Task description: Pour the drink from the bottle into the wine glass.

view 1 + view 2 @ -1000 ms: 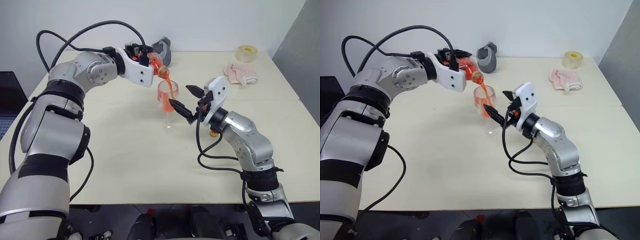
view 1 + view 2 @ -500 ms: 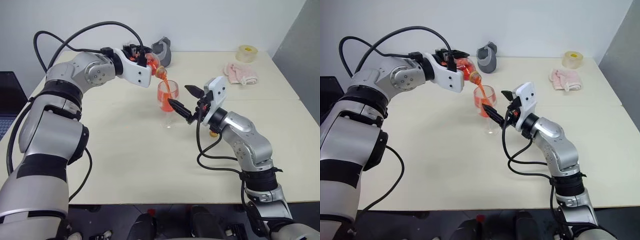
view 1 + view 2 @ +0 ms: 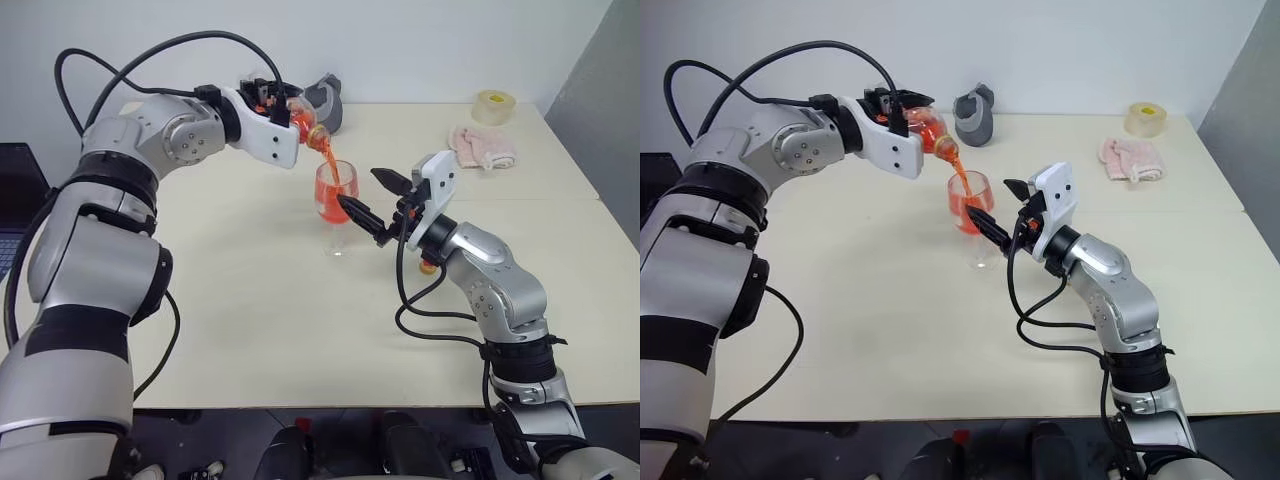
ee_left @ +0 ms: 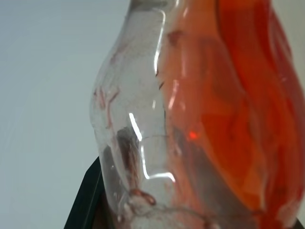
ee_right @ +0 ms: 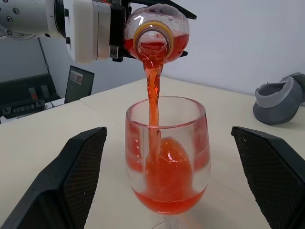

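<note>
The right gripper (image 3: 372, 207) is nearest, its two black fingers (image 5: 71, 176) spread wide to either side of the wine glass (image 5: 167, 155) without touching it. The glass stands upright on the pale table (image 3: 260, 320), its bowl partly filled with the drink (image 5: 169, 193), bright red. Above and just behind the rim, the left gripper (image 3: 902, 110) is clamped on the bottle (image 5: 155, 33), which is tipped mouth-down so a thin red stream falls into the bowl. Farther back lie a grey moulded object (image 3: 325, 100), a pink cloth (image 3: 482, 147) and a roll of tape (image 3: 492, 106)
</note>
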